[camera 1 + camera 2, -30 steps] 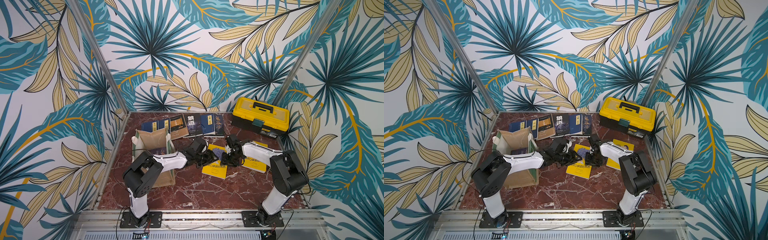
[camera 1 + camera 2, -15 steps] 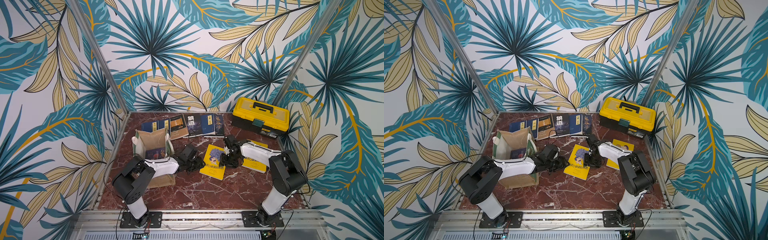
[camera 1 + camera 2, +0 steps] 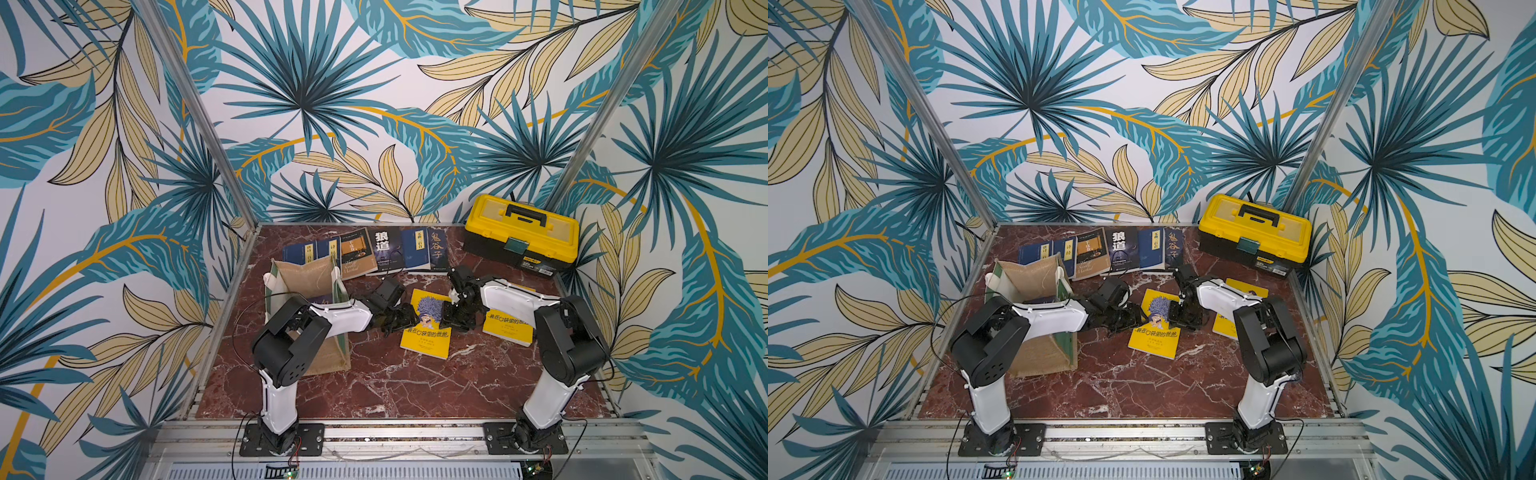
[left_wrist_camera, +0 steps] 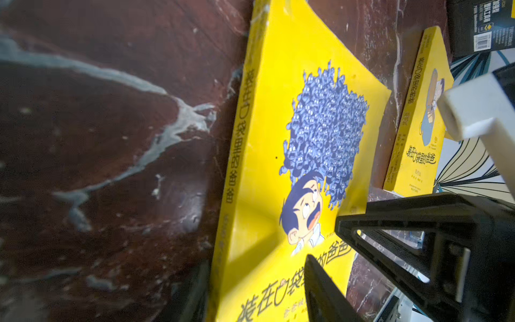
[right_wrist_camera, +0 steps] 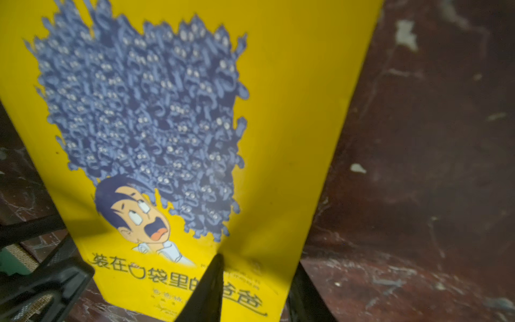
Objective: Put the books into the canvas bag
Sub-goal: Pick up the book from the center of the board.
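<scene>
Settle both pairs of jaws squarely on the yellow book (image 3: 426, 332) lying between left gripper (image 3: 405, 322) and right gripper (image 3: 449, 318), each partway apart astride an edge with one finger on the cover, firmness of hold impossible to tell. Then lift level toward the canvas bag (image 3: 303, 270) beside the left gripper's arm. Counted: one second yellow book (image 3: 507, 330) outside the right gripper, six in the back row (image 3: 388, 249) beyond both, one navy book (image 3: 321, 299) inside the bag, one toolbox (image 3: 521, 232).
</scene>
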You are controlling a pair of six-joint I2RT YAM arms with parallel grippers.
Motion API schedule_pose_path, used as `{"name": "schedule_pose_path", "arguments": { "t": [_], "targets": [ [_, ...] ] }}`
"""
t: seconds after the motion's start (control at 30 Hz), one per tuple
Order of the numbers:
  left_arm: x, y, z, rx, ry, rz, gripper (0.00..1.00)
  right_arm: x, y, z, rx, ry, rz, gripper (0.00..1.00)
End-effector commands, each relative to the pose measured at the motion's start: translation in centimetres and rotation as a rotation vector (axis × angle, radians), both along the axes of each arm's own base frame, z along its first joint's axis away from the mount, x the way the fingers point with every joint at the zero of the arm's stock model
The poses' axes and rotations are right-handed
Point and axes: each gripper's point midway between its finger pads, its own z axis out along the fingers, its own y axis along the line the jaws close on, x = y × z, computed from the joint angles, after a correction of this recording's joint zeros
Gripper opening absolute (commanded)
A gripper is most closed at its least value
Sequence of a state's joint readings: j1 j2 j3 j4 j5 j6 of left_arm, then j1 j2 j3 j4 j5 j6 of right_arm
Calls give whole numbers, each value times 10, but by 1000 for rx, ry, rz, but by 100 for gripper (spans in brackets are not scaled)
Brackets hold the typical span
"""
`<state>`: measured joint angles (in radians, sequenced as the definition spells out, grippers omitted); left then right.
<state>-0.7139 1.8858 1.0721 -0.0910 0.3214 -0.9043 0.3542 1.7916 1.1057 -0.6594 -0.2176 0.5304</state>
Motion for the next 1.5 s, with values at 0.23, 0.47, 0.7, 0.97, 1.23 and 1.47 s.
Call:
{"name": "schedule_pose_path", "arguments": {
  "t": [0.23, 0.47, 0.7, 0.97, 1.23, 1.47],
  "targets": [
    [-31, -49, 75, -298, -31, -153, 38, -28, 2, -22, 0, 100, 28, 40],
    [-35, -48, 77, -294, -26, -128, 31, -33, 5, -22, 29, 100, 19, 40],
    [-41, -53, 61, -266, 0, -122, 34, -38, 5, -22, 37, 102, 16, 40],
    [-39, -49, 74, -265, -56, -119, 6, -32, 6, 0, 55, 37, 18, 45],
    [-33, -25, 112, -164, -181, -151, 0, -11, 9, 91, 123, -222, 24, 56],
    [-24, 20, 169, -113, -316, -152, 0, 3, 32, 181, 347, -540, 63, 61]
  ]
}}
